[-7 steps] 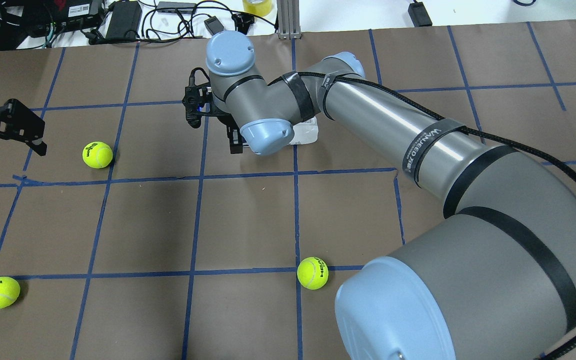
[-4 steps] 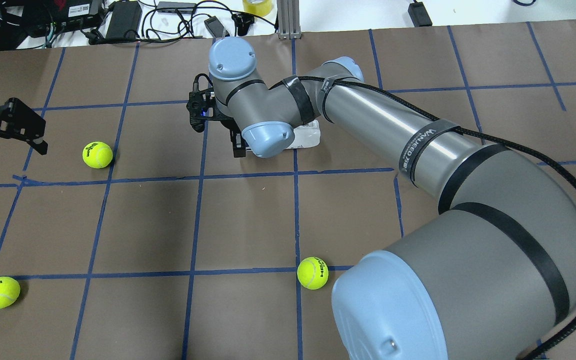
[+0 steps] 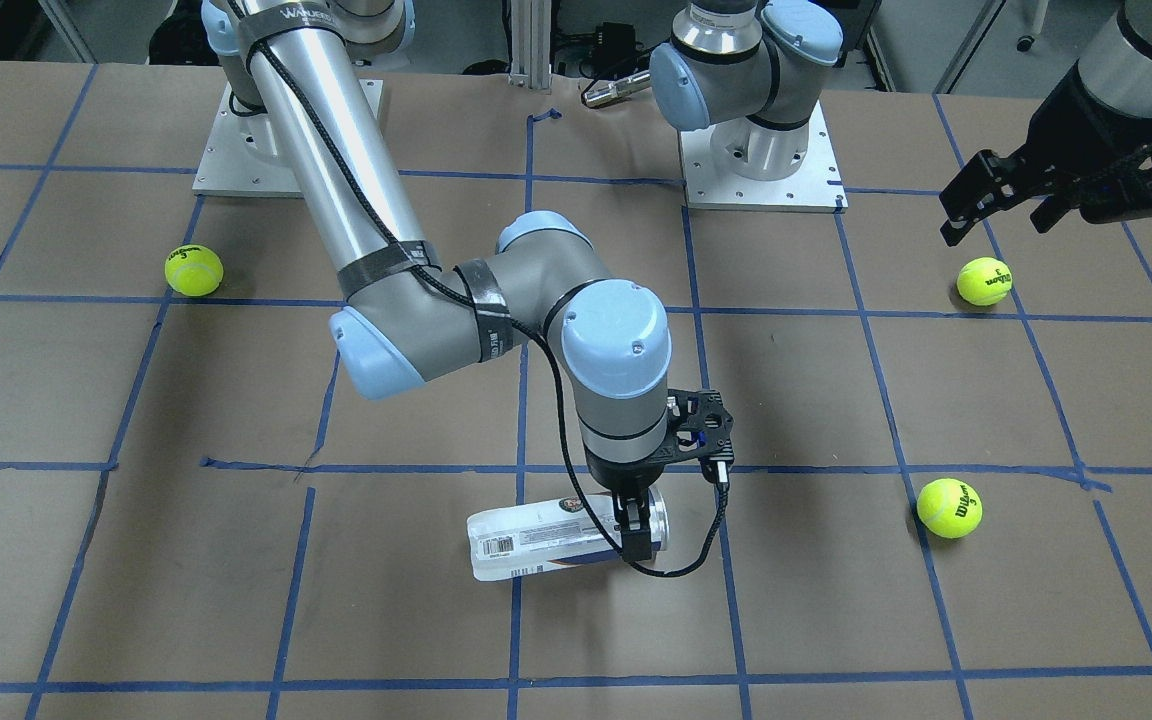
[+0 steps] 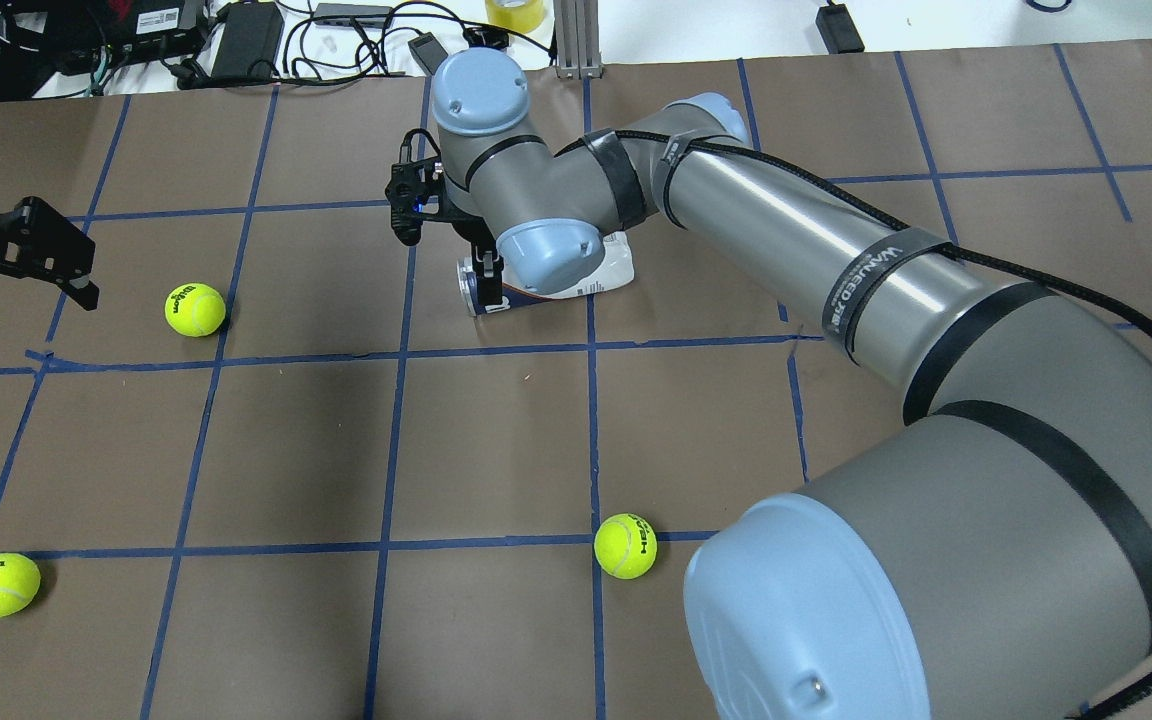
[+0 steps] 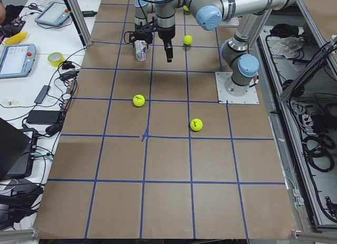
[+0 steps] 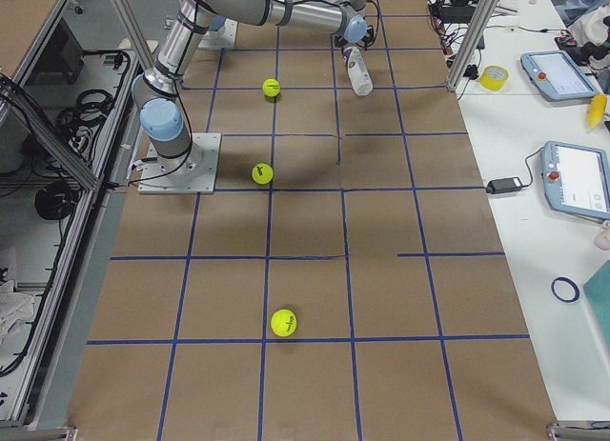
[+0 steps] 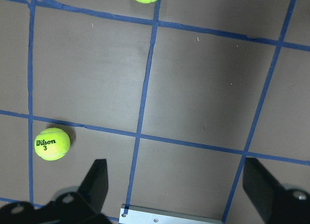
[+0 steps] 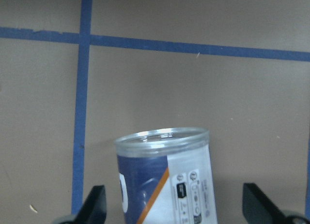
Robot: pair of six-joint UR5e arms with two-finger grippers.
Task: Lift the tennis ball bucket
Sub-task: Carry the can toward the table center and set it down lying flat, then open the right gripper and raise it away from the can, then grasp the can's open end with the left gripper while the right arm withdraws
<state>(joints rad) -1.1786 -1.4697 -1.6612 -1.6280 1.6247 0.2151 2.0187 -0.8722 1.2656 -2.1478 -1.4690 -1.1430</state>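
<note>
**Fig.** Counts: 1 tennis ball bucket [image 3: 536, 540], 5 loose balls, 2 grippers, on or over 1 table [image 3: 236, 620] gridded w/ blue tape [image 3: 386, 467].
- Ball A [image 3: 193, 271]: upper left of front view.
- Ball B [image 3: 984, 281]: upper right.
- Ball C [image 3: 949, 507]: right of ctr, lower.
- These 3 lie on the table, well apart from the bucket.

**Container:** the bucket lies on its side at lower ctr of front view, across a line of the tape, barcode end toward frame left. R wrist view shows its clear rim and navy-white label. Contents not discernible. Resting on the table.

**Jaws:**
- Right gripper [image 3: 636, 527] points down over the bucket's end toward frame right, jaws set wide, one each side of it. In front view the near finger overlaps the wall. In R wrist view a thin strip of table shows either side of the bucket. Not gripping.
- Left gripper [image 3: 996, 225] is at upper right of front view, just above ball B in the frame. Its jaws are wide apart, w/ table showing between them in L wrist view.
</note>
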